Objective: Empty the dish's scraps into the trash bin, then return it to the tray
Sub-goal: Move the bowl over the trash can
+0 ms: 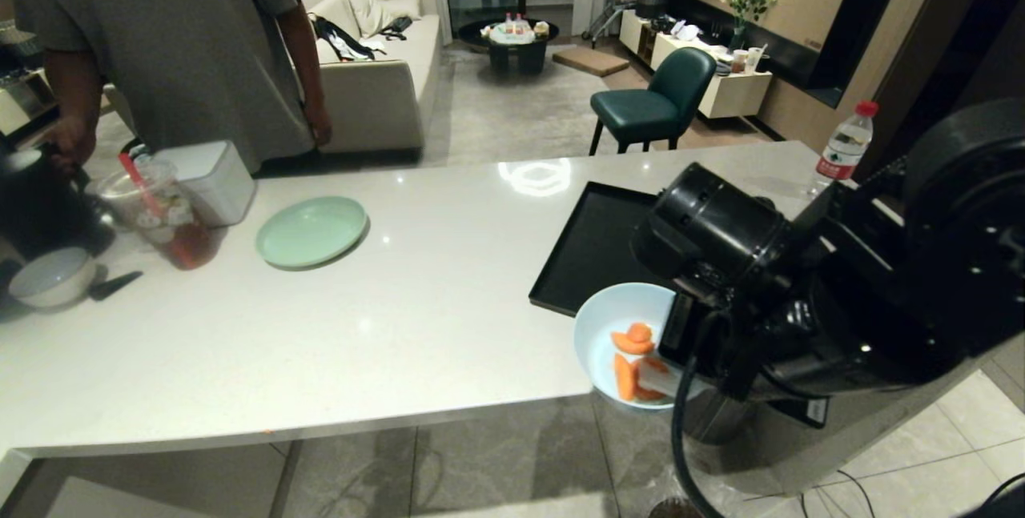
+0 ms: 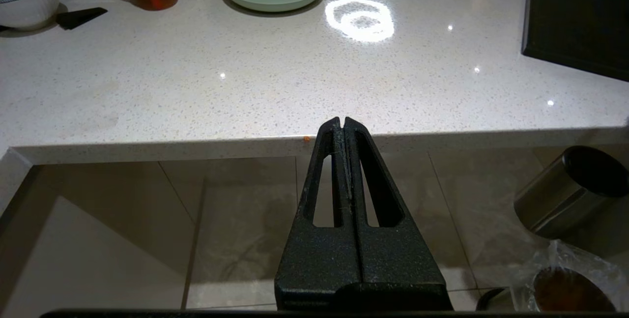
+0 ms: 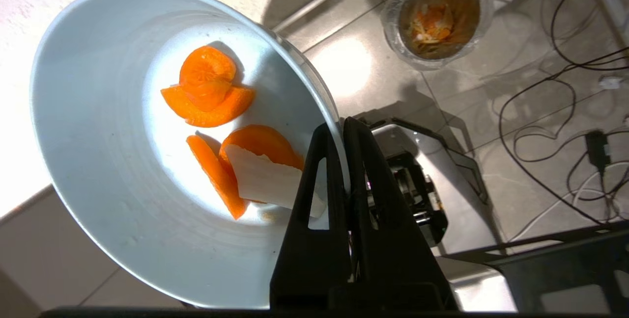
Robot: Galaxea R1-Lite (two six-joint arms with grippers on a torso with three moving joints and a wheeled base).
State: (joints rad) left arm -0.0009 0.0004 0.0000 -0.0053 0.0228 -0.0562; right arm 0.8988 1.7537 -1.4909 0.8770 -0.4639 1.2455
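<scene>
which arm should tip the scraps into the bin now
Right. Its hand already grips the dish by the rim, scraps inside, off the counter edge with the trash bin on the floor below.

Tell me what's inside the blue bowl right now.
The bowl holds several orange carrot slices and one pale white piece. The right gripper, jaws shut on the rim, covers part of the white piece.

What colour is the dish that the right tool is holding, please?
Pale blue; the dish shows best in the right wrist view.
</scene>
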